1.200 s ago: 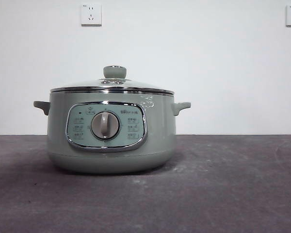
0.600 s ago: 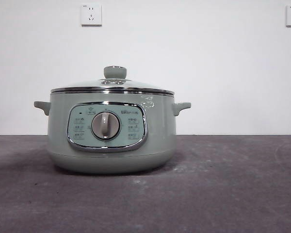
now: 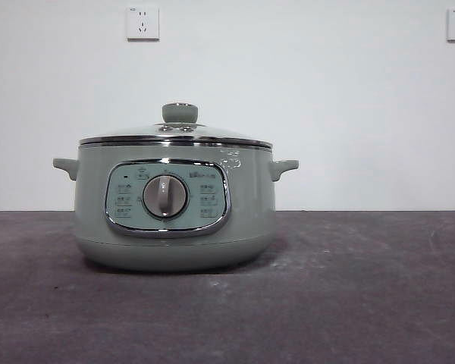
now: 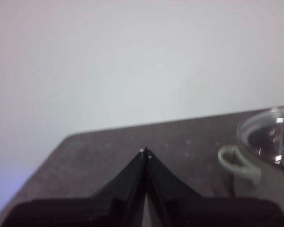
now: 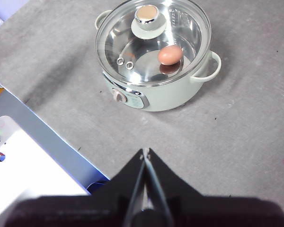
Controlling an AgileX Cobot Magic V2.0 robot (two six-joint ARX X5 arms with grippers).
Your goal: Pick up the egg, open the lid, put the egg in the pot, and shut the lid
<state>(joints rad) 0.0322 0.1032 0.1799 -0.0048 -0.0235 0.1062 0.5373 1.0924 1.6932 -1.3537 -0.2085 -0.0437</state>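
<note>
In the right wrist view, the right hand [image 5: 146,152] was seen closed and empty at the lower centre. Beyond, on the grey surface [image 5: 236,132], the sage-green pot [image 5: 154,94] was covered by its glass lid [image 5: 132,47]; the reddish-brown egg [image 5: 170,55] was seen through it. The left hand [image 4: 146,152] was likewise closed on nothing.

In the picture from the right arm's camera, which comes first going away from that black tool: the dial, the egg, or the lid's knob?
Going by the right wrist view, from the right tool:
1. The dial, on the pot's wall facing the tool.
2. The egg, seen through the glass lid, inside the pot.
3. The knob, beyond the egg.
</note>
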